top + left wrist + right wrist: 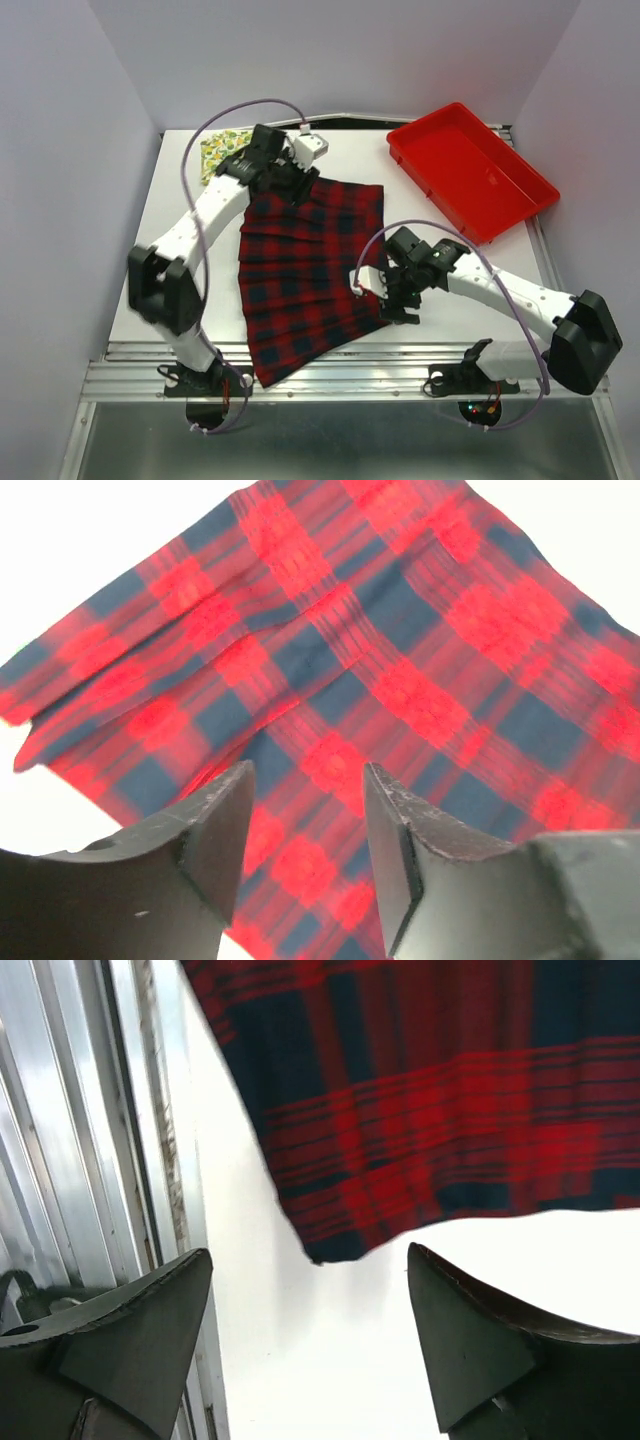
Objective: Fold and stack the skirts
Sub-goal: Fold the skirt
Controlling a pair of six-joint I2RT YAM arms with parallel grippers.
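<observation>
Your big skirt [300,280] lies in the middle of the table [400,195] — the small skirt [222,150] sits behind it to the left, the tray [470,170] behind to the right.

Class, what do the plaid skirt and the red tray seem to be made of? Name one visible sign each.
Plaid skirt: woven cloth, matte; it lies limp with soft pleats. Red tray: probably moulded plastic, glossy; stiff raised rim, pale sheen on its floor.
</observation>
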